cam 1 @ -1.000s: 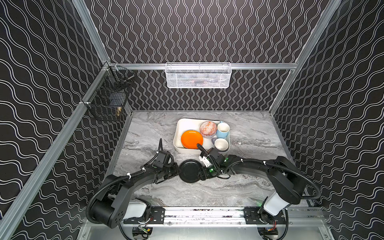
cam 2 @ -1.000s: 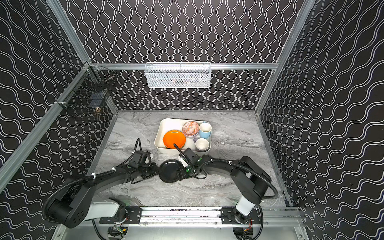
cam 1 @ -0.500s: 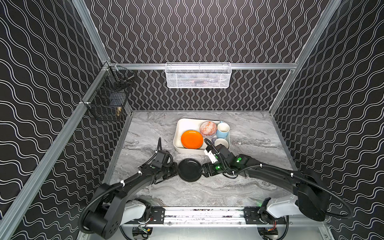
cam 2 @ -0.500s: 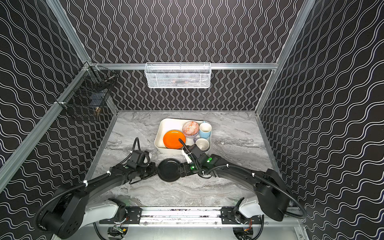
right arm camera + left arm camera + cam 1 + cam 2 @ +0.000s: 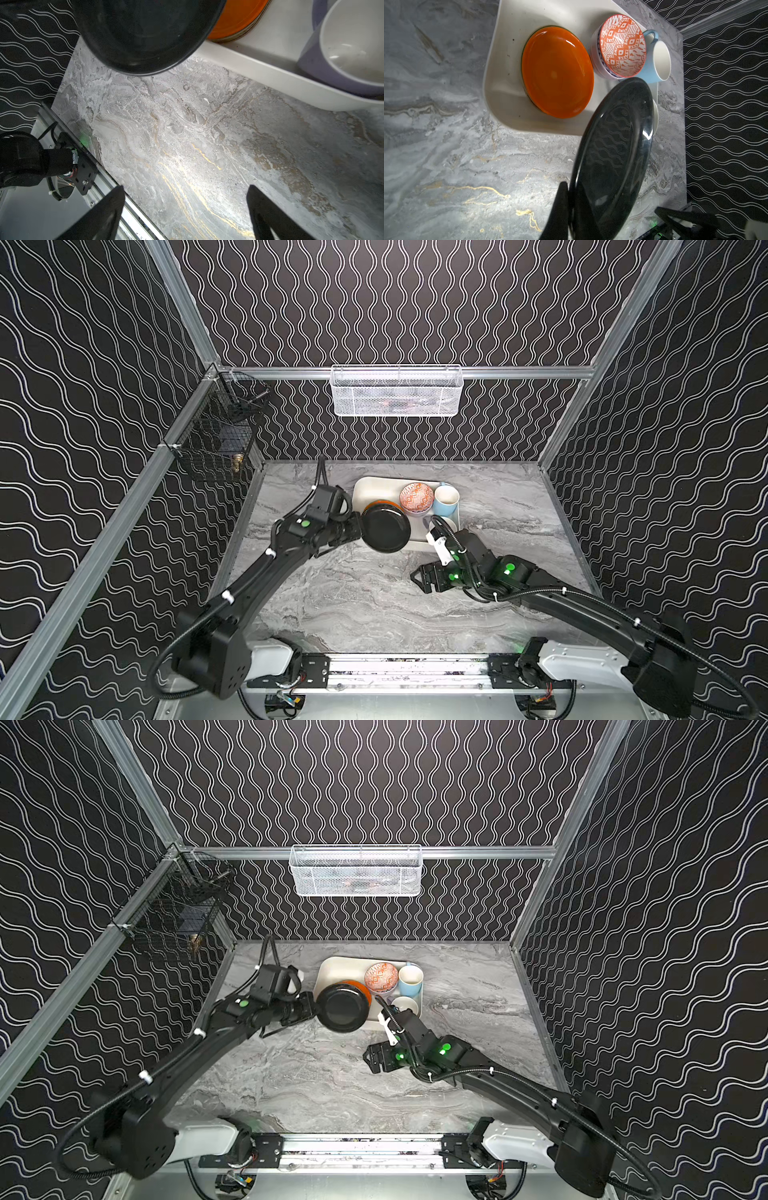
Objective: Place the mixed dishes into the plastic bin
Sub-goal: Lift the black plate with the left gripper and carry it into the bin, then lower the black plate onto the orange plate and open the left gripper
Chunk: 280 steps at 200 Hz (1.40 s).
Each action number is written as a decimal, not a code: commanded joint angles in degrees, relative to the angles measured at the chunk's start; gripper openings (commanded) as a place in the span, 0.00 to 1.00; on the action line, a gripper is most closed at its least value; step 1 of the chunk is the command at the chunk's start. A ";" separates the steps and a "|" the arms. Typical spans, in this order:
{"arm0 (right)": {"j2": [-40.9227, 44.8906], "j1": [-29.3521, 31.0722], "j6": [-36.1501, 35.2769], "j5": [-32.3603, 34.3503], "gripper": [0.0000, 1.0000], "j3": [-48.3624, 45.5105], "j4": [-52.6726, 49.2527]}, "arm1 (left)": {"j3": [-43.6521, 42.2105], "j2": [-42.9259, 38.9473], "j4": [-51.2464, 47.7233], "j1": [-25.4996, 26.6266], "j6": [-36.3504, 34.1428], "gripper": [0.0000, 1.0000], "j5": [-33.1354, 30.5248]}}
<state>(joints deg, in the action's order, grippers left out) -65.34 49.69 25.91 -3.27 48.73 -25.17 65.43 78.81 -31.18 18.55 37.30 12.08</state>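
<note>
The left gripper [image 5: 356, 531] is clamped on the rim of the glossy round black plate [image 5: 385, 529], carrying it over the near-left part of the shallow cream-white plastic bin [image 5: 374, 487]. It is probably meant to stack on the plain orange round plate [image 5: 556, 72] (whatever lies beneath that shows only as thin edges). The right gripper [image 5: 417, 580] hangs spread wide and empty over the grey marble tabletop [image 5: 353, 605], clear of the drop. In a top view its arm partly hides the lavender mug [image 5: 353, 52].

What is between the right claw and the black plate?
Only bare marble table lies between the right gripper and the black plate, as the right wrist view shows.
</note>
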 commanded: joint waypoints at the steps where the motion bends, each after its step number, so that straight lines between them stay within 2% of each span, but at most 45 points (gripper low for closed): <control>1: 2.35 -0.60 -0.09 3.67 0.96 0.37 -3.18 | 5.22 4.70 -1.84 -0.44 -2.43 0.00 -2.38; 31: 5.50 -2.11 -0.42 4.85 0.98 0.84 -5.17 | 10.36 10.68 -1.55 -1.28 -3.26 0.00 -5.61; 51: 7.16 -4.11 -1.05 4.87 1.00 0.62 -5.41 | 12.43 15.22 -1.73 -2.60 -3.34 0.00 -4.60; 91: 8.29 -11.02 -2.49 -0.25 1.00 -0.44 -5.45 | 14.99 20.81 -0.15 -3.68 -2.79 0.00 -4.23; 203: 2.09 -15.05 -4.64 -3.31 1.00 0.53 -3.17 | 18.49 31.68 1.73 -5.54 -2.51 0.02 -0.50; 250: -0.28 -16.54 -5.78 -4.15 1.00 1.46 -3.57 | 22.77 35.38 -0.71 -5.54 -3.24 0.16 0.11; 267: -0.38 -17.05 -5.95 -4.44 1.00 1.15 -3.36 | 23.86 35.97 -1.57 -5.57 -3.28 0.36 0.27; 280: -0.16 -17.47 -6.04 -4.90 1.00 0.68 -2.96 | 24.46 36.02 -2.56 -5.48 -3.44 0.43 0.08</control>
<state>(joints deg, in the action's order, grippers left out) -65.63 32.80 20.58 -7.03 49.60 -29.91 88.64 114.65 -31.94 12.95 34.68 11.73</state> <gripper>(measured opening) 0.995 0.397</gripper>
